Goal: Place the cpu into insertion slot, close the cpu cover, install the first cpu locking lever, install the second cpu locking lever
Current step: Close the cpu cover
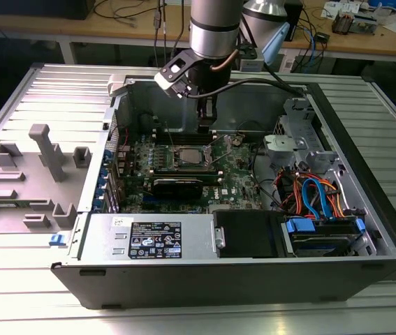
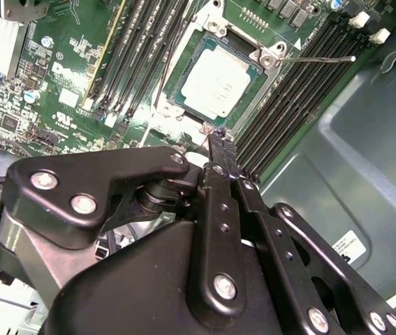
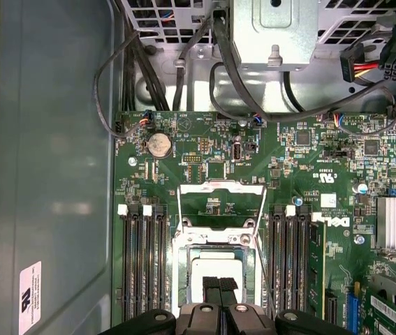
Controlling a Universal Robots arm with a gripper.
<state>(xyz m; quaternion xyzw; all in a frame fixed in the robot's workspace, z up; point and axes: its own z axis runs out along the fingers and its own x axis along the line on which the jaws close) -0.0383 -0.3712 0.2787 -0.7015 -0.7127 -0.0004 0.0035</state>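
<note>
The cpu (image 2: 215, 84) is a silver-grey square lying in the insertion slot (image 2: 172, 98) on the green motherboard, also seen as cpu (image 3: 215, 265) in the first wrist view. The cpu cover (image 3: 222, 190), a silvery frame with a square cut-out, stands flipped open on the right side of the slot. A thin wire locking lever (image 2: 316, 59) juts out unlatched beside the slot. My gripper (image 2: 216, 139) hovers just over the slot's edge, shut with nothing between its fingers. In the exterior view the gripper (image 1: 207, 129) hangs above the slot (image 1: 187, 155).
Black memory slots (image 3: 142, 258) flank the socket on both sides. The case wall (image 3: 51, 174) lies close by. A silver-grey power-supply box (image 1: 156, 241) and a drive cage with cables (image 1: 309, 195) fill the case's near and right parts. A grey fixture (image 1: 37, 174) stands outside.
</note>
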